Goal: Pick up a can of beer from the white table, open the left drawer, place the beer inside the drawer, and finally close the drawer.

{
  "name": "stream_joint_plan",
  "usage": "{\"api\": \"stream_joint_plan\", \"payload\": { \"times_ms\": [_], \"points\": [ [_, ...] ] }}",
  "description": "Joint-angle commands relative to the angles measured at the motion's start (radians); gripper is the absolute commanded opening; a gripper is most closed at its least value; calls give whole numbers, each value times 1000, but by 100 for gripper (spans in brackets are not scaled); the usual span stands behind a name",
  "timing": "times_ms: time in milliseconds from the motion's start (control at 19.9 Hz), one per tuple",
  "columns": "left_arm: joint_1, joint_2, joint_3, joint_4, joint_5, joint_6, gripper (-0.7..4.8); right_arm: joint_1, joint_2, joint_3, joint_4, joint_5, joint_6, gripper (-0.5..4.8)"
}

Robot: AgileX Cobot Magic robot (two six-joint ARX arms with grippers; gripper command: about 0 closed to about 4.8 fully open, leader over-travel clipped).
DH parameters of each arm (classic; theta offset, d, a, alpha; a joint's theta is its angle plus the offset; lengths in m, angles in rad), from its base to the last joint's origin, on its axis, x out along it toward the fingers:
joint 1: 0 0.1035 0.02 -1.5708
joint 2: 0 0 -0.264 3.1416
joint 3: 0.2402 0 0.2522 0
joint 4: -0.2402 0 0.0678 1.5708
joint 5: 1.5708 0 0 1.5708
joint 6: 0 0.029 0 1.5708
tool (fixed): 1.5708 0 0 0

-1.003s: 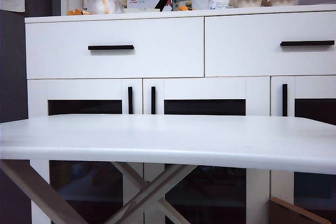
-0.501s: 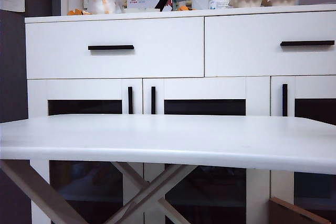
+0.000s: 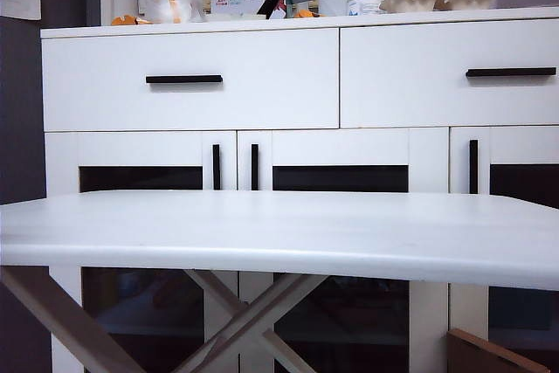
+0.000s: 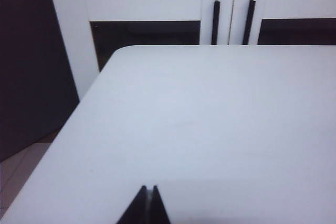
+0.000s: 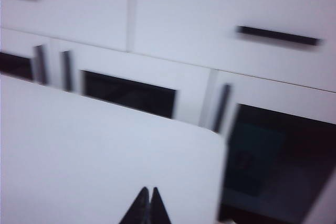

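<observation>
Tabletop [image 3: 279, 233]: bare white surface with free passage across it.
Left drawer [image 3: 190, 80]: shut at 11 o'clock, front unobstructed.
Left claw [image 4: 147, 203]: closed, low above the tabletop.
Right claw [image 5: 147, 203]: closed, above the tabletop's near side.

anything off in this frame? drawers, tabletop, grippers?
Nothing damaged, spilled or askew. The left drawer sits flush and shut, the wide white table is bare, and no beer can shows in any view. Left gripper and right gripper are both shut and empty above the tabletop. The right wrist view is blurred.
</observation>
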Motion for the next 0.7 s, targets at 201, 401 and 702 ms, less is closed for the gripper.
{"api": "stream_joint_plan", "payload": {
  "times_ms": [201,401,702],
  "points": [
    [2,0,2,8,2,-3,3,-95,-286,-218,11,3,5,-4],
    [2,1,2,-3,2,-3,3,-185,-300,-311,53,2,5,-5],
    [2,0,2,-4,2,-3,3,-181,-300,-356,43,14,10,-4]
  ]
}}
